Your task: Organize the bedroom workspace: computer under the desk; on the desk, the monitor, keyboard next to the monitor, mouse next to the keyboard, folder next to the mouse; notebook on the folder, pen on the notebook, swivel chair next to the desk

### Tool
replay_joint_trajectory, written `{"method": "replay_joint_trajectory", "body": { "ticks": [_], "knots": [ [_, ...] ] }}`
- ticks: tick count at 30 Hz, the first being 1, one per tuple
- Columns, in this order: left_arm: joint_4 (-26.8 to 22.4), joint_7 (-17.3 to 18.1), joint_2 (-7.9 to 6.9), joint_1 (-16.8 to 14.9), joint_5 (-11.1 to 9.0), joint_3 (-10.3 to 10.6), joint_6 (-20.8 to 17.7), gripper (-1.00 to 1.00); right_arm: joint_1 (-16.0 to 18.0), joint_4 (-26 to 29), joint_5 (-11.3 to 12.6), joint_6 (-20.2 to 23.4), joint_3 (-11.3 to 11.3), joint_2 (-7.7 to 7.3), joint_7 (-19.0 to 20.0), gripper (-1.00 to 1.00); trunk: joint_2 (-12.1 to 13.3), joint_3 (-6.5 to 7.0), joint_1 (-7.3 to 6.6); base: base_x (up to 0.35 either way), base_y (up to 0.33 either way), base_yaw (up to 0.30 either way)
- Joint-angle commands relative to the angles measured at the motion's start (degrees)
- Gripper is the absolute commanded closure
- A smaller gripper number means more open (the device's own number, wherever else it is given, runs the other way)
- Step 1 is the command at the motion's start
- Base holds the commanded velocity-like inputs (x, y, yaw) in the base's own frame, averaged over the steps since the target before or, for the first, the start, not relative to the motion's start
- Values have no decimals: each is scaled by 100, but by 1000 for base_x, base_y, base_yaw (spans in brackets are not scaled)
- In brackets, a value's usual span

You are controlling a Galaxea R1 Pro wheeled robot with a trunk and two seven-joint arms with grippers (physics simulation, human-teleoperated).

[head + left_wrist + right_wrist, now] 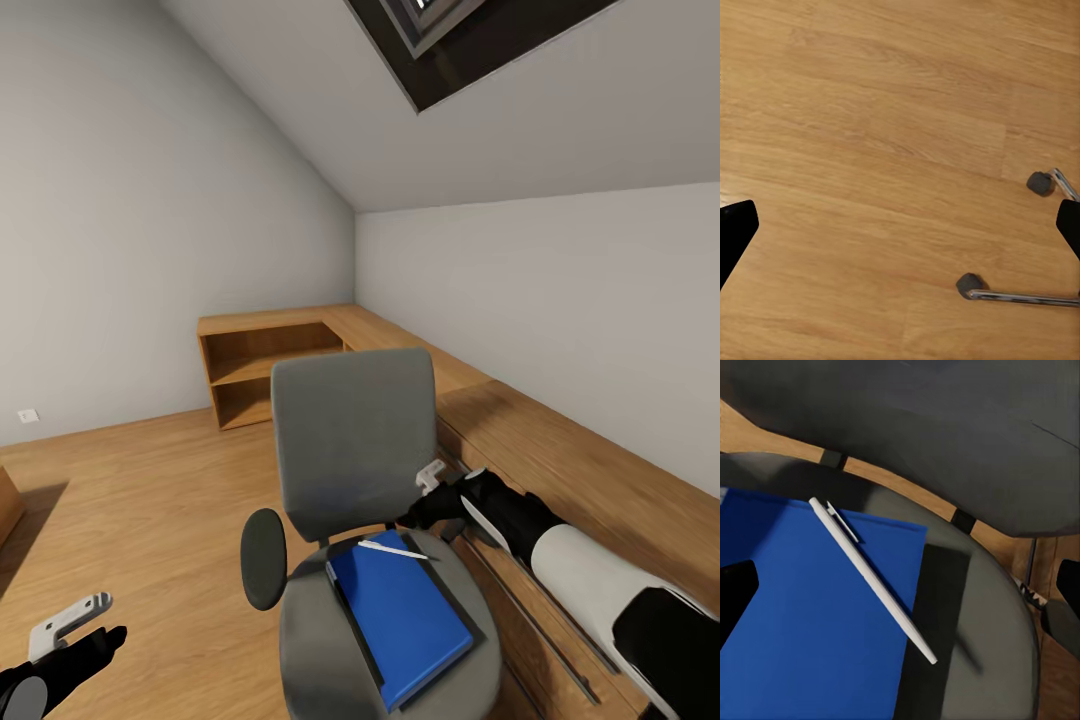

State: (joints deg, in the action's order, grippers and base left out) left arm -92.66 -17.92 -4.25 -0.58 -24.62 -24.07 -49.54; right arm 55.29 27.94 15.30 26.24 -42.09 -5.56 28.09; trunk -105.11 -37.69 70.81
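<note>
1. Most of the task looks undone to us; the folder (405, 620) lies on the seat of the chair (352, 440), with its dark shadow beside it, and the pen (392, 549) rests slantwise across the folder's far corner.
2. We see nothing yet placed on any black-topped bench; a low wood counter (560, 450) runs along the wall just beside the chair.
3. Right fingers (432, 478) hang over the back of the seat, near the pen; they stand spread and hold nothing.
4. Left fingers (70, 618) hang low over the floor (870, 150), spread and empty, near the chair's wheels (970, 284).
5. Open shelves (265, 380) beyond the chair look bare.
</note>
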Motion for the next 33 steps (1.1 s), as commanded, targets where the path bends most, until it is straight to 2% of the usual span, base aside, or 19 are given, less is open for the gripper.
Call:
{"method": "replay_joint_trajectory", "body": {
  "ticks": [1, 6, 11, 12, 15, 31, 33],
  "knots": [
    [-6, -49, 0, -4, -60, -1, -21, -100, 7, 3, 59, 27, -35, -5, -10, -100, -3, -6, -1, 0, 0, 0],
    [-9, -46, 1, -4, -72, -1, -19, -100, 8, -22, 76, 3, -29, -8, 21, -100, -3, -6, -1, 0, 0, 0],
    [-13, -45, -9, -4, -186, -1, -15, -100, 8, -16, 75, 26, -34, 0, 68, -100, -3, -6, -1, 0, 0, 0],
    [-15, -45, -19, -4, -255, 0, -13, -100, 8, -21, 78, 29, -40, 5, 79, -100, -43, -24, 21, 0, 0, 0],
    [-15, -46, -22, -4, -272, -1, -12, -100, 8, -28, 78, 33, -41, 3, 85, -100, -164, -78, 87, 0, 0, 0],
    [-15, -52, 3, -4, -280, -1, -13, -100, 8, -41, 95, 46, -36, 4, 91, -100, -805, -365, 439, 0, 0, 0],
    [-15, -51, -2, -4, -280, -1, -12, -100, 8, -37, 181, 47, -36, 3, 91, -100, -886, -401, 483, 0, 0, 0]
  ]
}}
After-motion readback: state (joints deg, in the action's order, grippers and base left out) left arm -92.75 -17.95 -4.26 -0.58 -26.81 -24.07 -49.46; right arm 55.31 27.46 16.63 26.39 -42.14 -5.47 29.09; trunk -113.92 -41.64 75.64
